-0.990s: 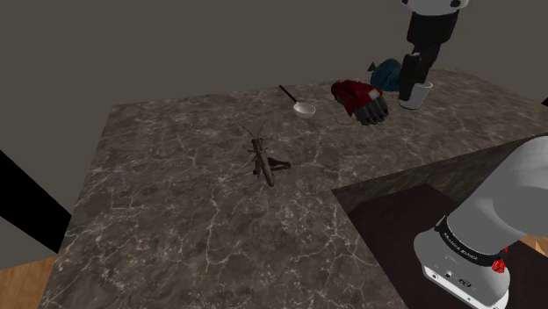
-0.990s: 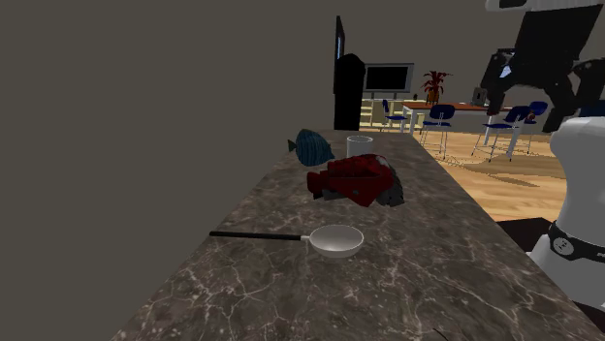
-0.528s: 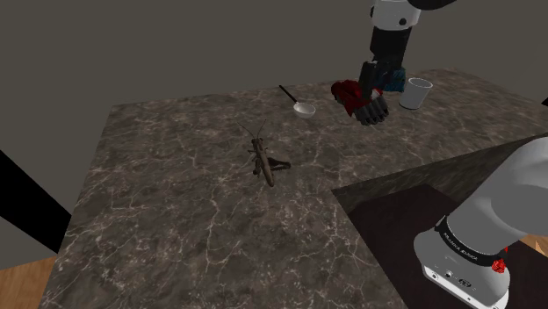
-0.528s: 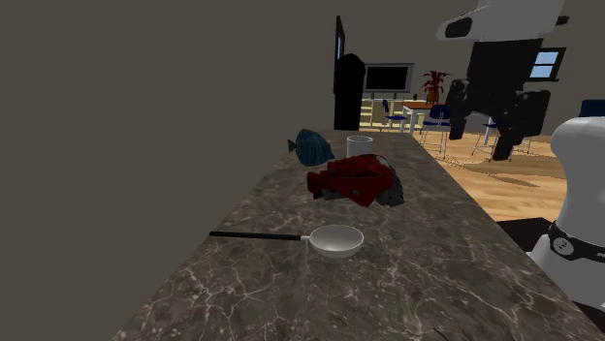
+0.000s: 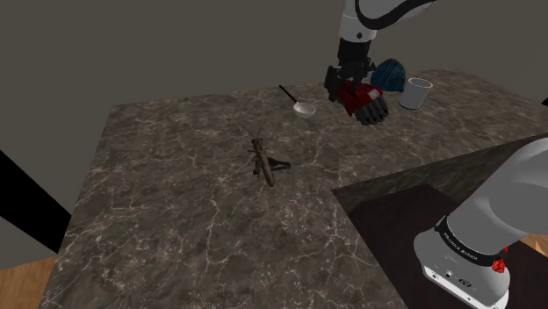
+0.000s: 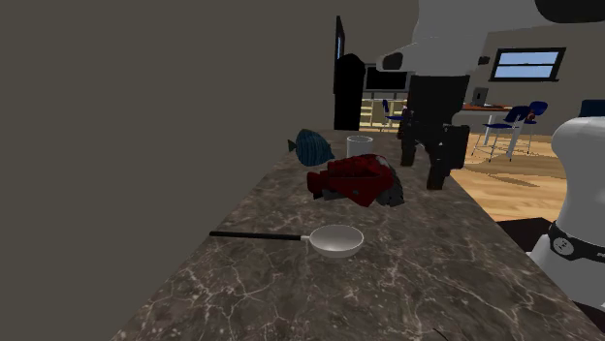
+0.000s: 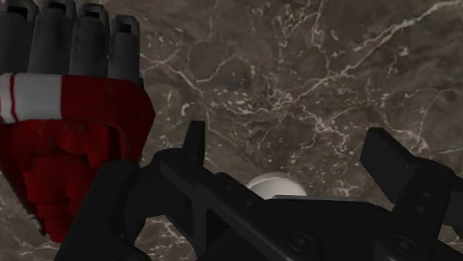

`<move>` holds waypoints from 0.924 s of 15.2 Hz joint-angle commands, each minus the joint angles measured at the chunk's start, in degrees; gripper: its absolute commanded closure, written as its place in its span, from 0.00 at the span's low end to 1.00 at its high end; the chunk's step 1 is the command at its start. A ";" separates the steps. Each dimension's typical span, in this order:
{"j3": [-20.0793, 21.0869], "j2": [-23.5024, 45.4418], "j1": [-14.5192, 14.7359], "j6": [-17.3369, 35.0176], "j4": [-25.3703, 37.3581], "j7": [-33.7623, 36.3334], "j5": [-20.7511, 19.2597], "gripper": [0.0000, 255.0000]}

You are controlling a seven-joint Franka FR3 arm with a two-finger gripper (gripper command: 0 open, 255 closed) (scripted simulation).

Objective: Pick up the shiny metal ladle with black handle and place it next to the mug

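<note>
My pincer (image 7: 289, 144) is spread wide with nothing in it, hanging above the dark marbled counter (image 5: 176, 202), just beside the red and black glove (image 7: 67, 141). The shiny metal ladle with a thin black handle (image 5: 299, 104) lies flat on the counter. The glove sits between it and the pale mug (image 5: 415, 92).

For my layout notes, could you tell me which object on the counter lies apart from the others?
The brown insect-like figure, alone in the middle of the counter; the ladle, red glove, blue fish and mug cluster farther back.
</note>
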 commanded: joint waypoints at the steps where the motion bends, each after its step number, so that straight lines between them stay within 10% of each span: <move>1: -0.13 4.52 -0.39 3.17 2.32 1.19 0.33 0.00; 14: -1.64 30.61 -2.13 14.27 23.32 6.75 3.52 0.00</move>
